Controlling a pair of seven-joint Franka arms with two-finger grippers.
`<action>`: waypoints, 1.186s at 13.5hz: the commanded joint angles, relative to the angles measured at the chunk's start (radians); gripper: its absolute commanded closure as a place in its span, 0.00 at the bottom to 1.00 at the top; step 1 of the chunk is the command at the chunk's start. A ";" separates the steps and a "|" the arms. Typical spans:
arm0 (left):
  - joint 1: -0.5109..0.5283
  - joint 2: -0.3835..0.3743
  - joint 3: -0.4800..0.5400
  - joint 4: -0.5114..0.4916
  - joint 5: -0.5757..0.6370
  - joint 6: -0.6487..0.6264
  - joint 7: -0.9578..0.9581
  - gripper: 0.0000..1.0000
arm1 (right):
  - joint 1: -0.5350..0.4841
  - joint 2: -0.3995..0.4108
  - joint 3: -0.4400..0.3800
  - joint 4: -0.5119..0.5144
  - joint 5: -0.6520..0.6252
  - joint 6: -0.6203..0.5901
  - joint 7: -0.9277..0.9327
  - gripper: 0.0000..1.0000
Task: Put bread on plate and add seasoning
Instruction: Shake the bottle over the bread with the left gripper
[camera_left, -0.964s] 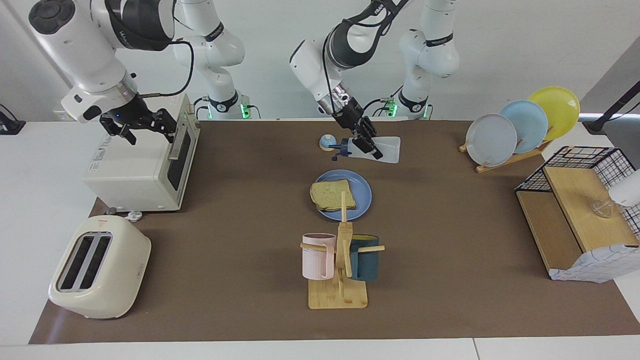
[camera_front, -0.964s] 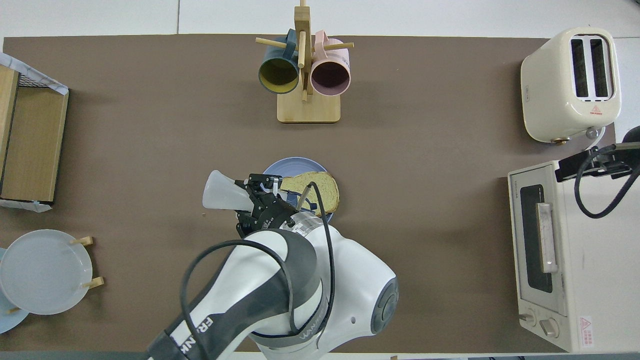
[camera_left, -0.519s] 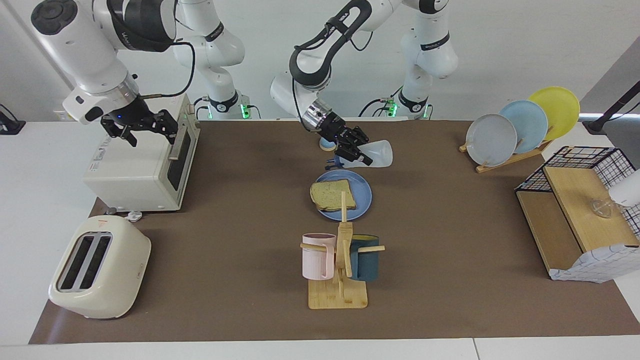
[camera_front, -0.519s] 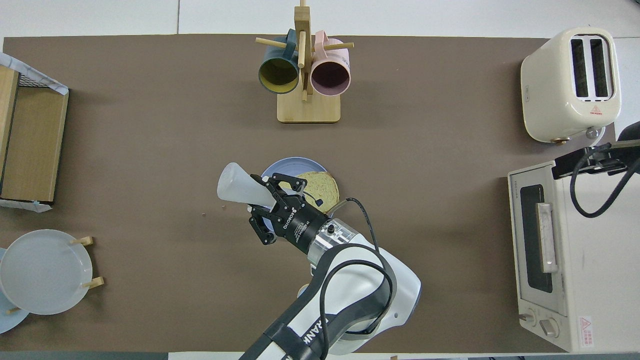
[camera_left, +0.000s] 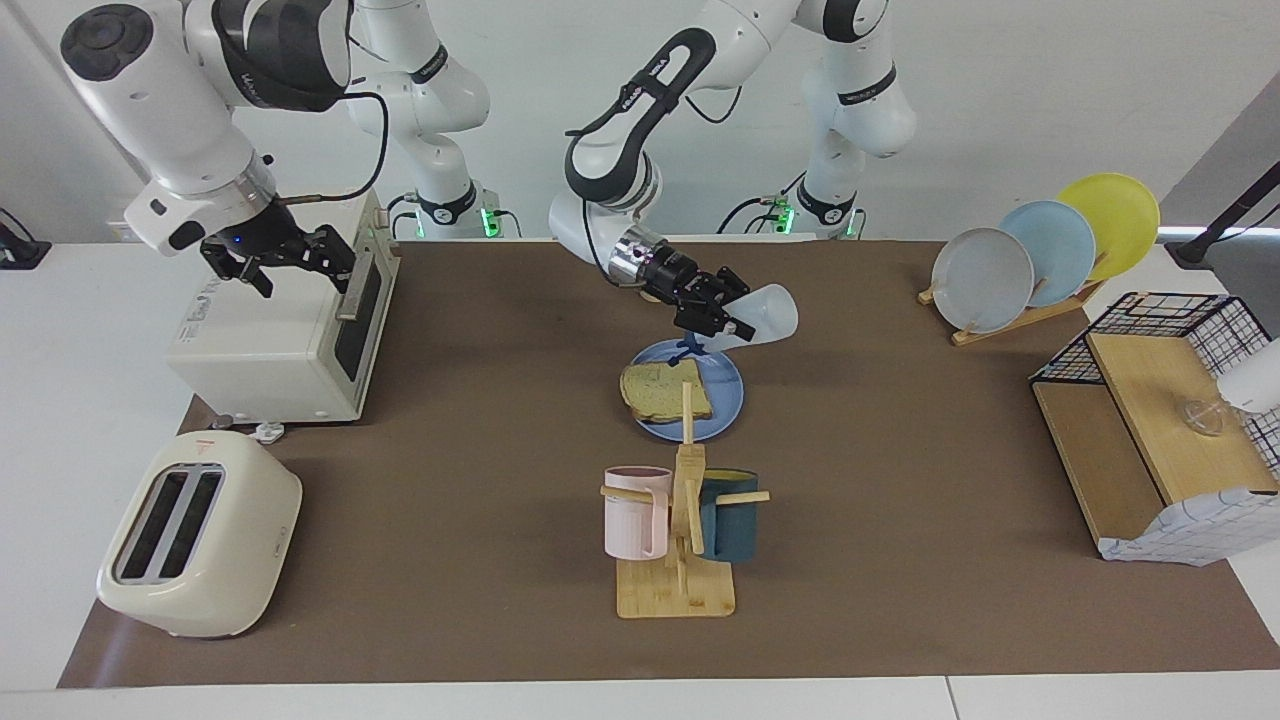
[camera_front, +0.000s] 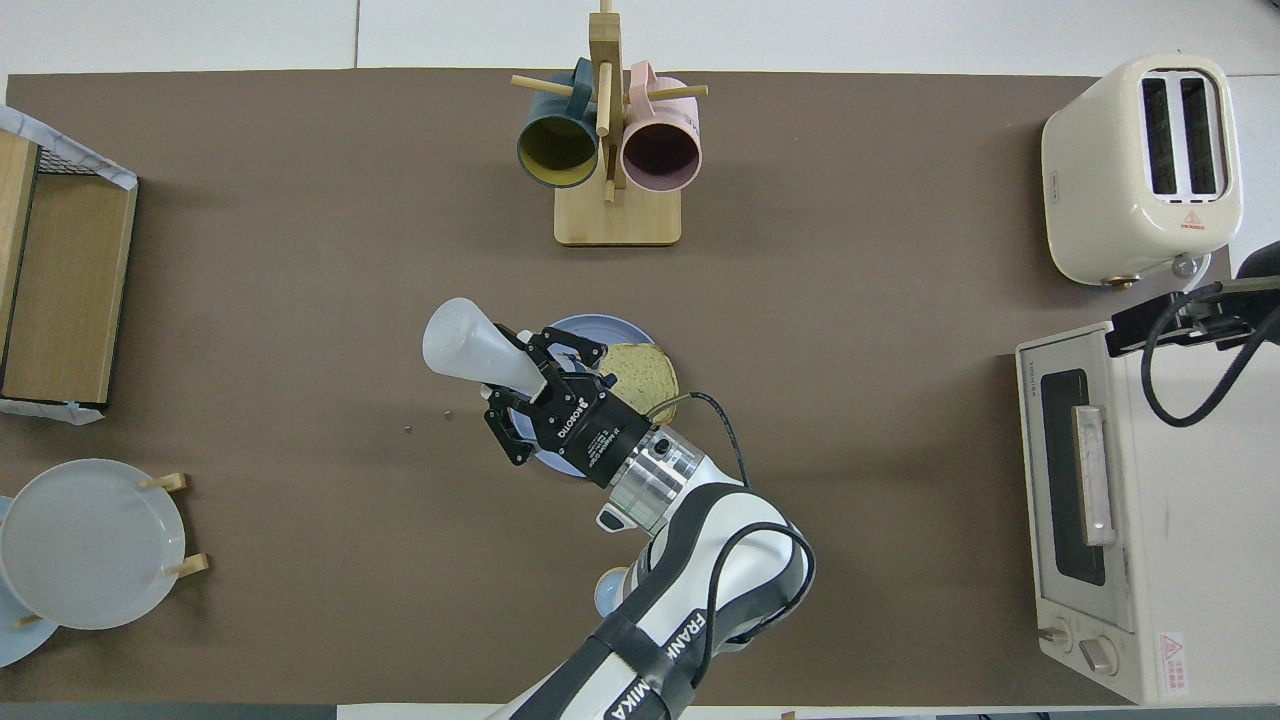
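Observation:
The bread (camera_left: 663, 390) lies on the blue plate (camera_left: 728, 388) in the middle of the table, on the part toward the right arm's end. My left gripper (camera_left: 725, 318) is shut on the seasoning bottle (camera_left: 768, 310). It holds the bottle tilted, navy cap (camera_left: 688, 347) lowest, over the middle of the plate. In the overhead view the bottle (camera_front: 465, 350) and left gripper (camera_front: 530, 375) cover part of the plate (camera_front: 590, 328) beside the bread (camera_front: 645, 368). My right gripper (camera_left: 285, 258) waits open over the toaster oven (camera_left: 270, 340).
A wooden mug rack (camera_left: 680, 540) with a pink and a teal mug stands farther from the robots than the plate. A toaster (camera_left: 195, 535) stands at the right arm's end. A plate rack (camera_left: 1040, 265) and a wire shelf (camera_left: 1160, 420) stand at the left arm's end. A small bell (camera_front: 607, 590) sits under the left arm.
My left gripper has turned the bottle over the plate, cap pointing down toward the plate. The right arm has not moved.

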 joint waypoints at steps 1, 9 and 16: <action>0.028 0.051 0.018 0.013 0.094 -0.047 0.001 1.00 | -0.033 0.003 0.030 0.008 -0.019 0.001 -0.021 0.00; 0.156 0.144 0.015 0.094 0.205 -0.051 0.006 1.00 | -0.084 0.003 0.079 0.007 -0.019 -0.015 -0.034 0.00; -0.081 0.144 0.010 0.171 -0.027 -0.114 0.006 1.00 | -0.078 -0.014 0.074 0.005 -0.007 -0.013 0.000 0.00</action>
